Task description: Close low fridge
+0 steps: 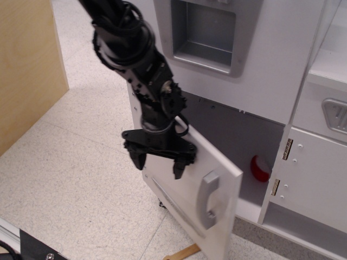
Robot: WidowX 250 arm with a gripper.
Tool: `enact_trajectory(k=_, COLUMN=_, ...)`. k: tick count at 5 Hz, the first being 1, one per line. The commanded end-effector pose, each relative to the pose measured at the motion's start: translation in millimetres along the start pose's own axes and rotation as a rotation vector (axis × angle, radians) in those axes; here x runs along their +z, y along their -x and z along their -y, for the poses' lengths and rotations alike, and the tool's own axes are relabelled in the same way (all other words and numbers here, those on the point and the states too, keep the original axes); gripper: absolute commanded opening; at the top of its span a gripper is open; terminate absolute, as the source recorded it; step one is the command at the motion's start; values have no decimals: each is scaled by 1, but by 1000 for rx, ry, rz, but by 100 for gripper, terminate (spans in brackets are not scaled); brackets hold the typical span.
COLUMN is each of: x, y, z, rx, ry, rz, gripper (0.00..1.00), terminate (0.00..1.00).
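Observation:
The low fridge (246, 138) is a white compartment with a dark inside, below the door with the grey dispenser. Its flat white door (187, 187) stands partly open, swung out toward me, with a vertical grey handle (207, 199) and a thin grey strip near its lower edge. My black gripper (159, 164) is open and empty. Its fingers point down against the outer face of the door, left of the handle. A red and white object (259, 168) lies inside the compartment at the right.
The upper white door with the recessed grey dispenser (203, 32) is above. A narrower white cabinet door with metal hinges (312, 179) stands at the right. A light wooden panel (27, 70) stands at the left. A wooden piece (181, 253) lies on the speckled floor.

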State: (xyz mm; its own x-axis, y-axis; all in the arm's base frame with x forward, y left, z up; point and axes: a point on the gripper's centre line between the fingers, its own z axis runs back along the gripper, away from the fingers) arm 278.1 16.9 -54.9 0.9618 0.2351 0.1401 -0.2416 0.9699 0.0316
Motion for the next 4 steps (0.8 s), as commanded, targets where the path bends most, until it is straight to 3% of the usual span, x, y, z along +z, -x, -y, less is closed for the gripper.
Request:
enact_trajectory(k=1, x=8, y=-32, z=27, rx=50, ry=42, rz=45, gripper=100, terminate=0)
enact_trajectory(k=4, x=2, y=-61, z=33, rx=123, ry=61, rz=50, gripper=100, terminate=0)
